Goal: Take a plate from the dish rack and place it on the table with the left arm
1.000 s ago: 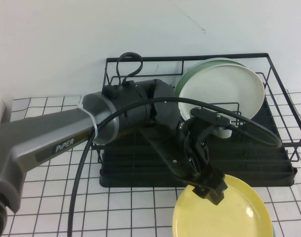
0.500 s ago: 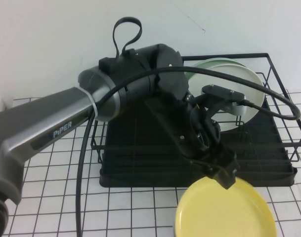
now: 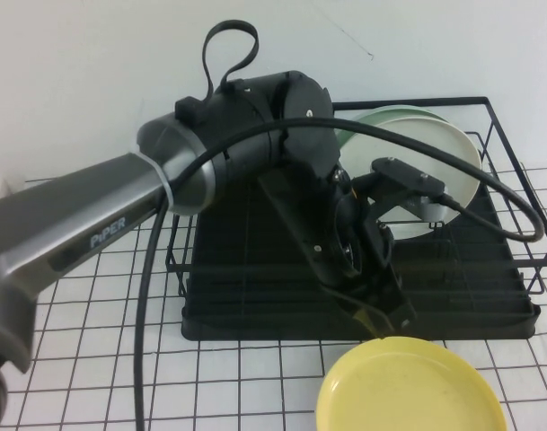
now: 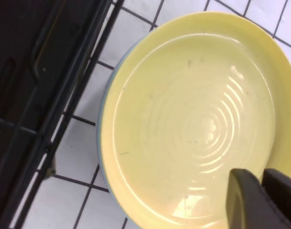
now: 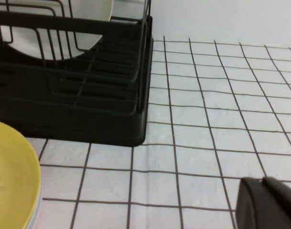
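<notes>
Plate (image 3: pixel 412 388) lies flat on table (image 3: pixel 93 359), out of dish rack (image 3: pixel 453 296). Left gripper (image 4: pixel 262 198) above it, fingers together, empty. Right gripper (image 5: pixel 269 202) parked, fingers together. Only retreat remains.

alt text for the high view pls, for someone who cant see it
A yellow plate lies flat on the grid-cloth table in front of a black dish rack. The left hand, closed, hangs just above the plate's far rim. Two pale plates stand in the rack; the right hand is out of view.

The dish rack (image 3: pixel 363 269) is viewed from above; both wrist cameras sit close, low over the worktop (image 5: pixel 207 119), sharing the yellow plate (image 4: pixel 193 119) beside it.
</notes>
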